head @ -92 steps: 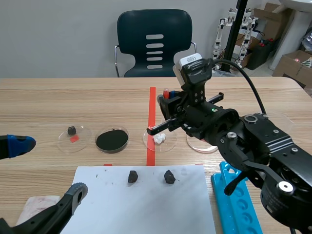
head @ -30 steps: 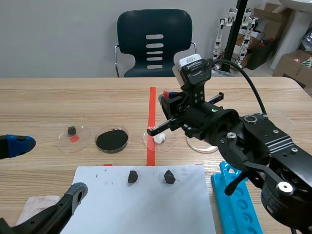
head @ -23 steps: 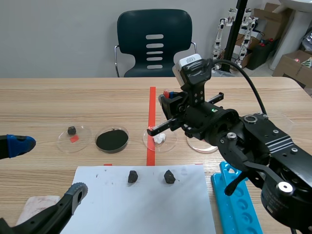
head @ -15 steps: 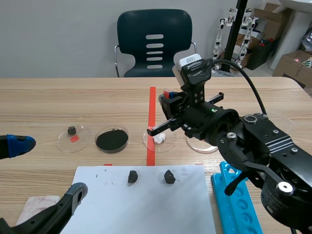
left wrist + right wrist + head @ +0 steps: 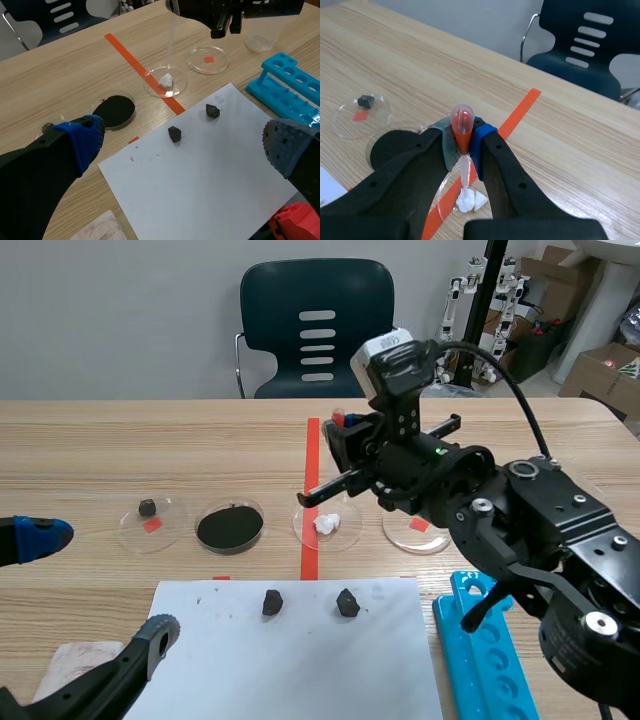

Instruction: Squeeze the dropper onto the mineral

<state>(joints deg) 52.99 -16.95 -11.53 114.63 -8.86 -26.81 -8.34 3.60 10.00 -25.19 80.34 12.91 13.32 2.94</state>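
My right gripper [image 5: 462, 137] is shut on a dropper [image 5: 462, 121] with a red bulb, squeezed between the pads. Its clear tube points down at the white mineral [image 5: 468, 201]. In the scene view the right gripper [image 5: 340, 435] hangs over a clear dish [image 5: 345, 537] just right of the tape line, where the white mineral [image 5: 325, 524] lies. Seen from the left wrist, the same mineral [image 5: 165, 80] sits in its dish under the right arm. My left gripper [image 5: 180, 145] is open and high to the left of the white paper, holding nothing.
Dishes stand in a row: one with black powder [image 5: 230, 527], one with a small dark stone [image 5: 148, 508], one with a red square [image 5: 415, 530]. Two black stones [image 5: 272, 602] [image 5: 347, 602] lie on white paper [image 5: 290, 670]. A blue rack [image 5: 490, 660] is at the right.
My right gripper with the dropper has risen a little and shifted slightly left above the mineral's dish. The left arm has stayed still.
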